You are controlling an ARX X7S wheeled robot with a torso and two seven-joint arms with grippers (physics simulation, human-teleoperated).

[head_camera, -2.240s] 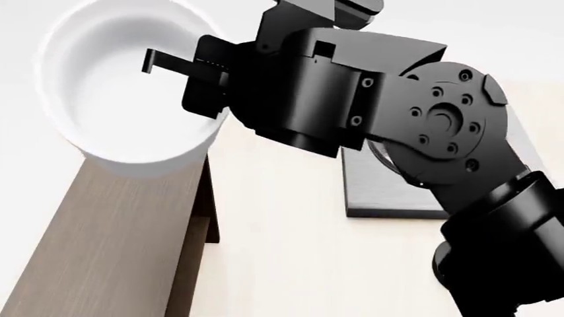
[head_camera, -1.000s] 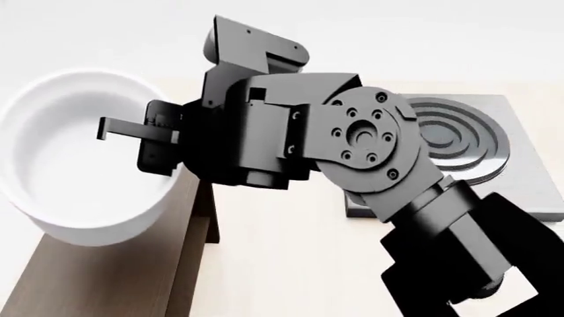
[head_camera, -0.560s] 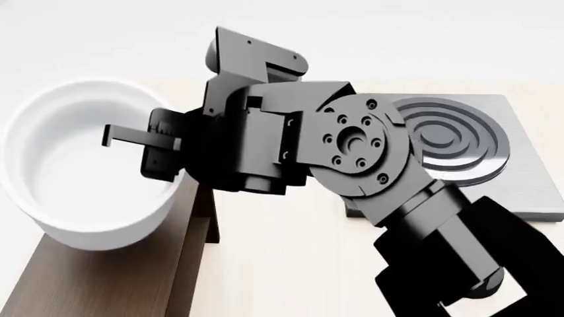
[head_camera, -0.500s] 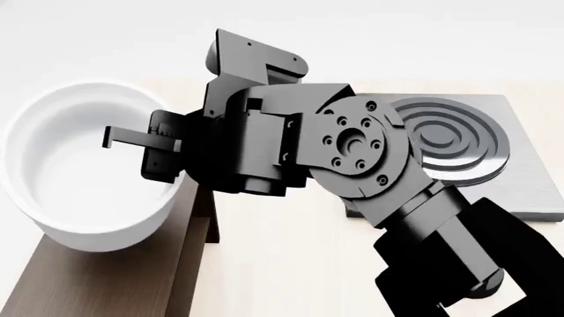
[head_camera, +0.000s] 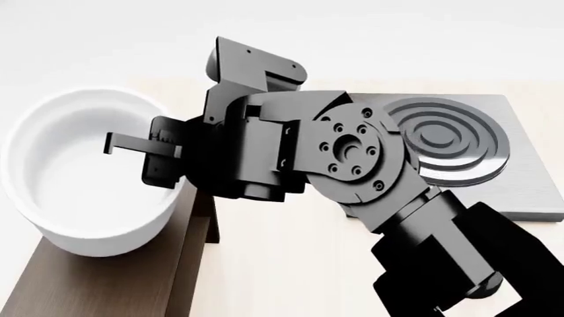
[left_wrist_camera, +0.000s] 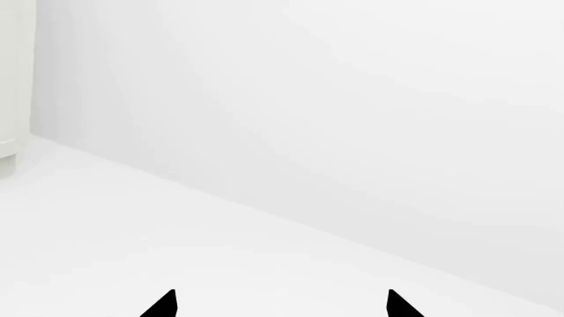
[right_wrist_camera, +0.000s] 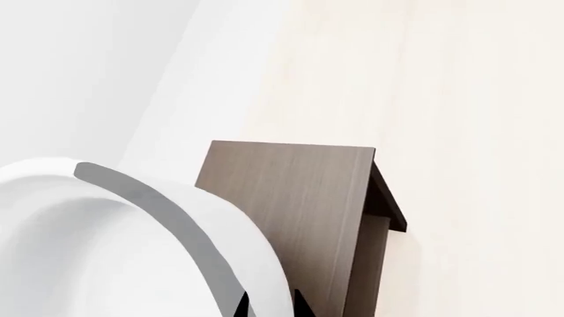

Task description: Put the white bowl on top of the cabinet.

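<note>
Cabinet edge under white bowl

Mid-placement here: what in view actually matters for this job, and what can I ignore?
Matters:
white bowl, gripped at its rim
cabinet, below the bowl
right gripper, shut on the bowl's rim

Ignore:
grey stove plate on the table
left gripper, open, facing bare white surfaces

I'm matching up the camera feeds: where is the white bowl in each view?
Head view: bowl at the left, over the cabinet, its rim in the right tool.
Right wrist view: bowl in the lower left corner.
Left wrist view: not in it.
Shared landmark: the cabinet, beside the bowl in both.
</note>
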